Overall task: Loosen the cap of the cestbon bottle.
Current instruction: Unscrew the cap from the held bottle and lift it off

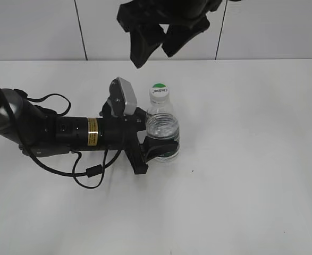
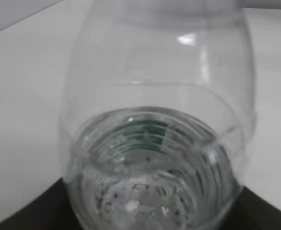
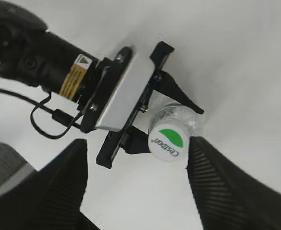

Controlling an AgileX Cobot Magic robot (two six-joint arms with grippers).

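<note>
While left gripper [image 1: 158, 146] clasps upright cestbon bottle [image 1: 162, 133], cap [image 1: 159, 93] up; right gripper [image 1: 161, 40] wide.

Left arm lies low and horizontal, its gripper [image 1: 157, 150] with fingers [image 1: 163, 145] closed around the bottle; right gripper [image 1: 161, 41] hangs overhead, fingers [image 3: 226, 191] spread apart.

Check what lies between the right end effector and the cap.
Nothing: the right end effector hangs open above the cap, with only bare air between, as the right wrist view shows.

Cap [image 3: 168, 143] white, green patch, dark print – bottle [image 1: 163, 131] clear, dark green label band – grippers black.
</note>
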